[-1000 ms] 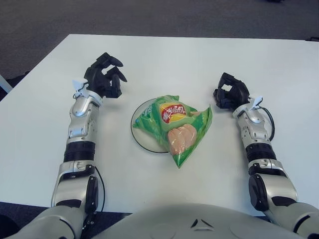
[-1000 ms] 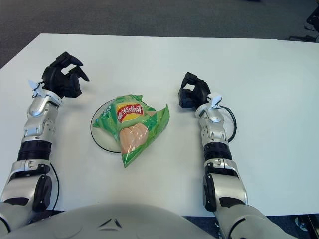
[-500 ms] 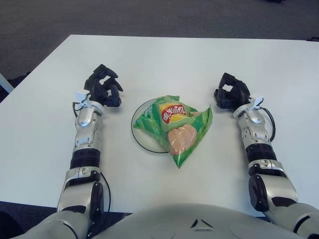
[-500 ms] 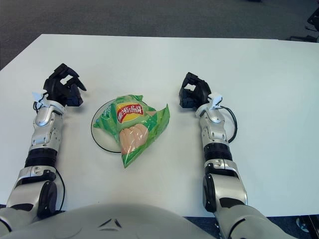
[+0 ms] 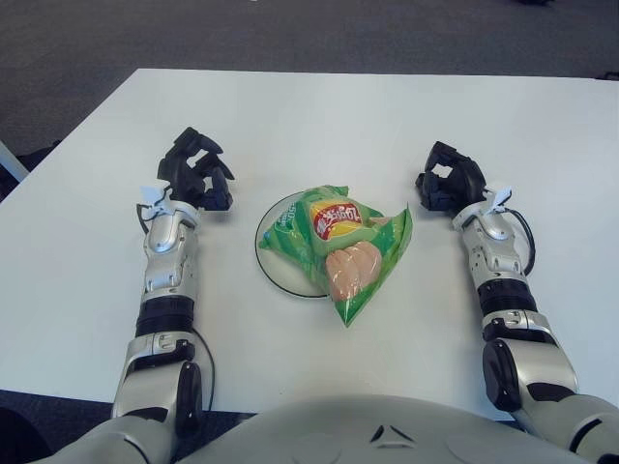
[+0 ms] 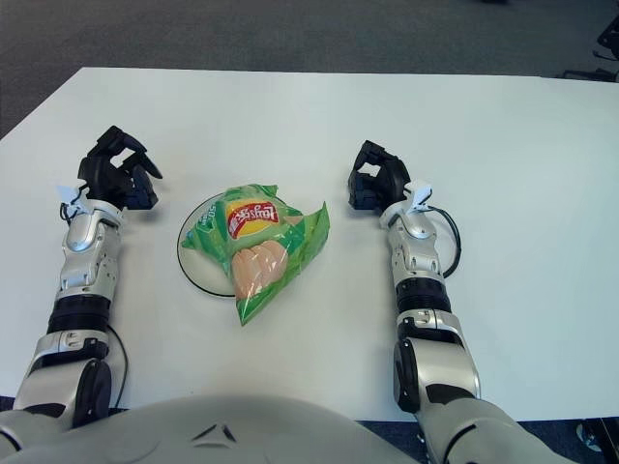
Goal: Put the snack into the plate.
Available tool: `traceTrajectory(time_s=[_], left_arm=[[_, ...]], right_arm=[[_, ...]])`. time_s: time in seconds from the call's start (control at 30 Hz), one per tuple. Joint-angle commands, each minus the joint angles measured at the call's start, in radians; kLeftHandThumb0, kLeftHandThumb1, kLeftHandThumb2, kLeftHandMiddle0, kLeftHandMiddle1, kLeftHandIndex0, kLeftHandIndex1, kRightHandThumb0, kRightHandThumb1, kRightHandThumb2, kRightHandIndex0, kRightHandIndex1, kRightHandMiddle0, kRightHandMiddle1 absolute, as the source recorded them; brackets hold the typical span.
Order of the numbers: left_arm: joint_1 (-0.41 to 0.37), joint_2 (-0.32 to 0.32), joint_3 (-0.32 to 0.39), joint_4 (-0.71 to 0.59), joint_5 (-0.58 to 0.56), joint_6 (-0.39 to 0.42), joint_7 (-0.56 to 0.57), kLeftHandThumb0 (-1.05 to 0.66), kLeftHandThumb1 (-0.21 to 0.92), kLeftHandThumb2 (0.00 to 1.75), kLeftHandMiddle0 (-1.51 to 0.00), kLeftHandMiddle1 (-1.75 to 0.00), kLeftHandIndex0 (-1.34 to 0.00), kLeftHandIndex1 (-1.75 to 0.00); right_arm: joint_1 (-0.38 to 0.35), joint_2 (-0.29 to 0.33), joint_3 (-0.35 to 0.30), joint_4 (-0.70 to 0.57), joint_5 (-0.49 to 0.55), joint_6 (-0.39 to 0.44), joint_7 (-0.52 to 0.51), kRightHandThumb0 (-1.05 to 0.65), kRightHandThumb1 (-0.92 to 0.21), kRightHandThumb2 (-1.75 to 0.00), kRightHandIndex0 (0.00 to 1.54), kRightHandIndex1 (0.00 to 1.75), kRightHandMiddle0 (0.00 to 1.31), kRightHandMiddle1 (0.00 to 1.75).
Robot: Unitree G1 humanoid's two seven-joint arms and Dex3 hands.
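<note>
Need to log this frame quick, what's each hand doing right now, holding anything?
Left hand: fingers curled, holding nothing, left of the plate.
Right hand: fingers curled, holding nothing, right of the snack bag, which lies on the plate.

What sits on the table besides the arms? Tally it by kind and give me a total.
Snack bags: 1, the green chip bag, lying across the plate.
Plates: 1, the white plate, black-rimmed.
Total: 2, on the white table.
</note>
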Motion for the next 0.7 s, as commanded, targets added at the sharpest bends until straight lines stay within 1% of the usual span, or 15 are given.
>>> traceTrajectory(time_s=[0.0, 0.3, 0.5, 0.67], left_arm=[[0.074, -0.037, -0.007, 0.025, 0.009, -0.005, 0.008, -0.01, -0.07, 1.75, -0.90, -1.71, -0.68, -1.75], [0.097, -0.037, -0.026, 0.021, 0.020, -0.001, -0.011, -0.01, -0.07, 1.75, -0.89, -1.73, -0.68, -1.75], [0.113, -0.033, -0.042, 0.045, 0.024, 0.023, -0.022, -0.01, -0.07, 1.75, -0.89, -1.73, -0.68, -1.75], [0.109, -0.025, -0.046, 0.071, 0.020, 0.030, -0.043, -0.01, -0.07, 1.75, -0.89, -1.73, -0.68, -1.75]], right_arm=[[0.075, 0.027, 0.002, 0.040, 0.005, 0.056, -0.012, -0.52, -0.23, -1.42, 1.34, 1.75, 0.69, 1.75], [0.077, 0.032, 0.003, 0.031, 0.005, 0.065, -0.021, -0.51, -0.23, -1.42, 1.34, 1.75, 0.68, 1.75], [0.080, 0.035, 0.005, 0.024, 0.004, 0.063, -0.026, -0.51, -0.23, -1.42, 1.34, 1.75, 0.68, 1.75], [0.083, 0.034, 0.006, 0.017, 0.004, 0.069, -0.025, -0.52, -0.23, -1.42, 1.34, 1.75, 0.69, 1.75]])
